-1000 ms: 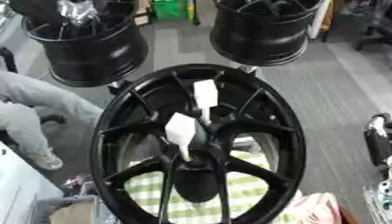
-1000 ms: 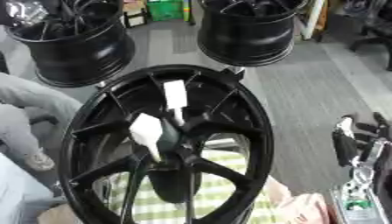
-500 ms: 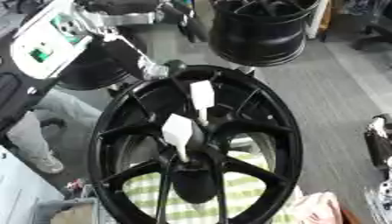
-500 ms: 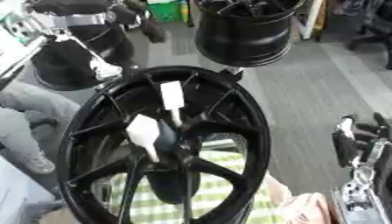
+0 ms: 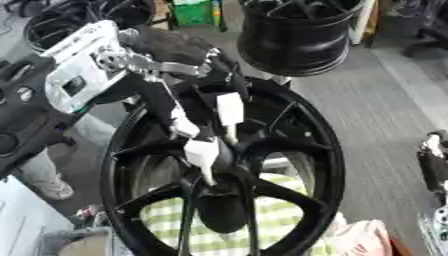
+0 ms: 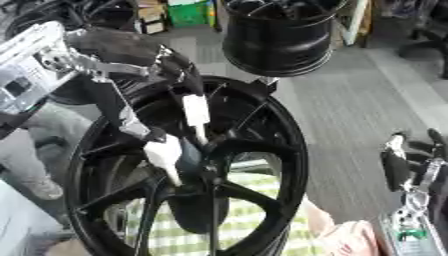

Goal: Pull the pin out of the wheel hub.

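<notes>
Left hand (image 5: 188, 57), reaching in from the upper left over the black wheel hub (image 5: 289, 165), with its dark fingers curved down toward the upper of two white-tagged pins; whether the fingertips already touch or pinch it cannot be told, since the hand hides the contact. The upper pin (image 5: 229, 111) stands in the hub's upper half, just below the fingers; the lower pin (image 5: 202, 152) sits near the hub centre, where the spokes meet. The hub lies tilted over a green checked cloth (image 5: 289, 220). The right hand (image 6: 402, 165) rests idle at the right edge, fingers up and relaxed.

Judged from this pose, the step in hand is closing on the pin. To do it well, the fingers and thumb should settle on opposite faces of the white head, and the pull should run along the pin's own axis, since a sideways drag may jam it or rock the hub.
</notes>
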`<state>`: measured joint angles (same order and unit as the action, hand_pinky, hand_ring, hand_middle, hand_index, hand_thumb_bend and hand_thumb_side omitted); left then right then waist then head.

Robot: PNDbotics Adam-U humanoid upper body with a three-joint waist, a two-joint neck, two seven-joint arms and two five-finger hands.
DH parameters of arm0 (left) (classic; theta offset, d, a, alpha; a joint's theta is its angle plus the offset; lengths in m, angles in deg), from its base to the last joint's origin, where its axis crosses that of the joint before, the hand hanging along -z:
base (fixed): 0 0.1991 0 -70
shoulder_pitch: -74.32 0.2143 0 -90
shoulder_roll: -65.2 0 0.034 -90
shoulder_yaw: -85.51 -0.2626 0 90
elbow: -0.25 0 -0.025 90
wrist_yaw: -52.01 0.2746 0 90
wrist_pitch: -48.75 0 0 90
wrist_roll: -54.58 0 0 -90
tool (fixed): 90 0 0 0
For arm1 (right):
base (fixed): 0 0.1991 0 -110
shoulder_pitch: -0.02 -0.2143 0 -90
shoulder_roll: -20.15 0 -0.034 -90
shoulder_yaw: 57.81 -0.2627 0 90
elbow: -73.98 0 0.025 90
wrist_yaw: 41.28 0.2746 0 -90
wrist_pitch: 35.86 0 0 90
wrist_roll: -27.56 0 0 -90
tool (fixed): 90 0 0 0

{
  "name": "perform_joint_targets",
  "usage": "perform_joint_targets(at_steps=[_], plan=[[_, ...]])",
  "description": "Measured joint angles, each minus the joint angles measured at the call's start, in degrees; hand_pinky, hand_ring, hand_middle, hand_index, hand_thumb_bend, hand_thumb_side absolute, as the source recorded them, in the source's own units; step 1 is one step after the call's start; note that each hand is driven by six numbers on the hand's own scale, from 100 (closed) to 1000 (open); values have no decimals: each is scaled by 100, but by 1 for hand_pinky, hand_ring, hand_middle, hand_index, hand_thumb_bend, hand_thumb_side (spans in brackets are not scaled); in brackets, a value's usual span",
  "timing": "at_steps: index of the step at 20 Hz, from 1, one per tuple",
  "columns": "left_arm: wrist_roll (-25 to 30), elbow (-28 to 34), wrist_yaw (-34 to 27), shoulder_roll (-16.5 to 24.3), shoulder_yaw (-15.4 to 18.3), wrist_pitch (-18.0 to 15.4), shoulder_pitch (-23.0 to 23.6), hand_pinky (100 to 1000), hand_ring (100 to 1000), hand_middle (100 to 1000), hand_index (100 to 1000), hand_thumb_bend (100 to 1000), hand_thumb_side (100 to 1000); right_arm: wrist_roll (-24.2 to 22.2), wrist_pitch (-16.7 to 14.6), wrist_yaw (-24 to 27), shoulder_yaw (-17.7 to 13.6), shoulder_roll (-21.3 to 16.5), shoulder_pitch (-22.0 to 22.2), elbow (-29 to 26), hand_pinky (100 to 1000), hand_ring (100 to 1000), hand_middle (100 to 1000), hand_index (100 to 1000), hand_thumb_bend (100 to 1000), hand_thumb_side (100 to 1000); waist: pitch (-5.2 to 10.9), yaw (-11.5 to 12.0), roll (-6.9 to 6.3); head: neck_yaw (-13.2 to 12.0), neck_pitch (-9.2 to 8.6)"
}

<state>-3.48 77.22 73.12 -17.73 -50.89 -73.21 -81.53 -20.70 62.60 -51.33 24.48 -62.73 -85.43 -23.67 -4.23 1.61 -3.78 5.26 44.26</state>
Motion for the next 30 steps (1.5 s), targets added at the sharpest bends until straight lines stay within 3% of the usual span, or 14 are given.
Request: perform_joint_targets(at_steps=[6, 13, 21, 30], plan=[[0, 29, 410, 20, -125, 0, 119, 729, 704, 758, 884, 602, 639, 0, 0, -5, 0, 0, 0, 0, 573, 601, 637, 904, 100, 555, 1, -3, 0, 0, 0], [0, -102, 728, 116, -126, 0, 241, 710, 674, 732, 870, 594, 670, 1, 1, -8, 0, -1, 1, 1, 573, 600, 637, 904, 100, 555, 4, 13, 0, -4, 0], [0, -252, 830, 117, -180, 0, 355, 689, 644, 707, 853, 538, 700, 2, 2, -9, 0, -1, 1, 1, 573, 600, 637, 903, 100, 556, 6, 10, 0, -21, 0], [0, -377, 750, 109, -206, 0, 436, 676, 619, 678, 846, 423, 602, 2, 2, -9, 0, -1, 1, 8, 573, 599, 636, 902, 100, 556, 6, -3, 0, -32, 0]])
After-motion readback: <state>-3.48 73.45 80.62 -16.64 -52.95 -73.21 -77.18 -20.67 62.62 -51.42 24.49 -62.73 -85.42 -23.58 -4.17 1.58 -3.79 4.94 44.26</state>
